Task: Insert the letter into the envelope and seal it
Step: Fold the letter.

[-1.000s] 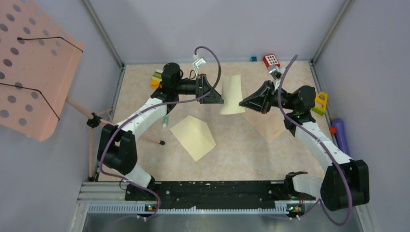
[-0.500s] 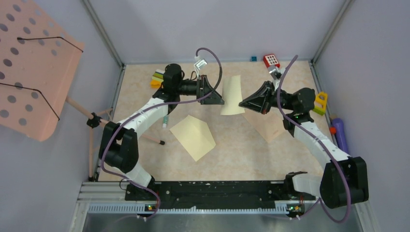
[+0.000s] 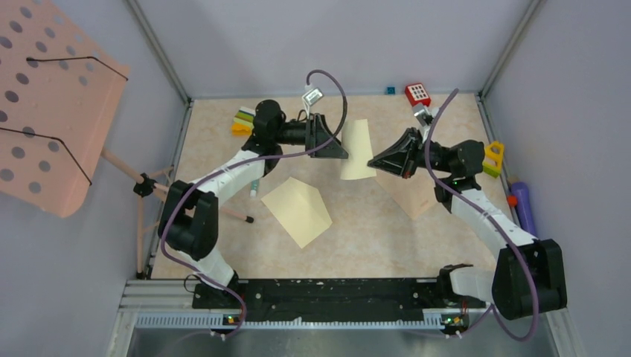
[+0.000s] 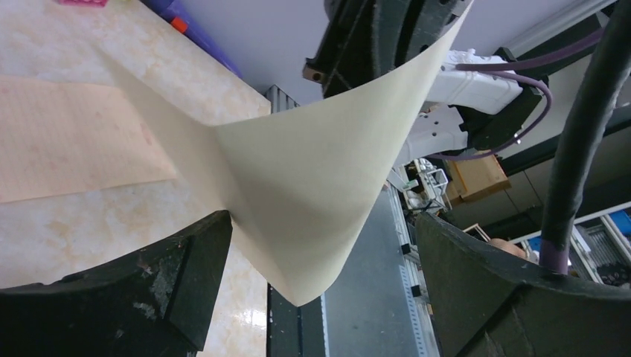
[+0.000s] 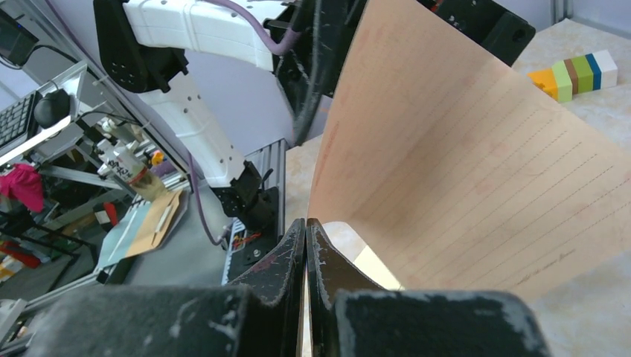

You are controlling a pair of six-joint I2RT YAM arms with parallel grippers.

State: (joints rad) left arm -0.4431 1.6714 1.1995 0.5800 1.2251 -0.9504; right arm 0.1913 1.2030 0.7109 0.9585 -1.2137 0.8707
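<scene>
The letter (image 3: 357,147), a lined tan sheet with a paler back, hangs curved above the back middle of the table. My right gripper (image 3: 374,159) is shut on its right edge; in the right wrist view the gripper (image 5: 306,222) pinches the sheet (image 5: 461,163). My left gripper (image 3: 336,146) is open just left of the sheet. In the left wrist view the gripper (image 4: 320,223) has its jaws wide apart, with the letter's (image 4: 320,171) lower corner between them, against neither pad. The pale yellow envelope (image 3: 298,210) lies flat on the table, flap open, nearer the front, apart from both grippers.
A second tan sheet (image 3: 413,195) lies on the table under my right arm. Toy blocks sit at the back left (image 3: 243,119), back right (image 3: 417,93) and right edge (image 3: 492,156). A purple cylinder (image 3: 523,204) lies outside the right rail. A pink perforated board (image 3: 52,97) stands far left.
My left gripper has edged right, closer around the hanging letter. The right gripper has shifted slightly left, still holding the letter. The envelope has not moved.
</scene>
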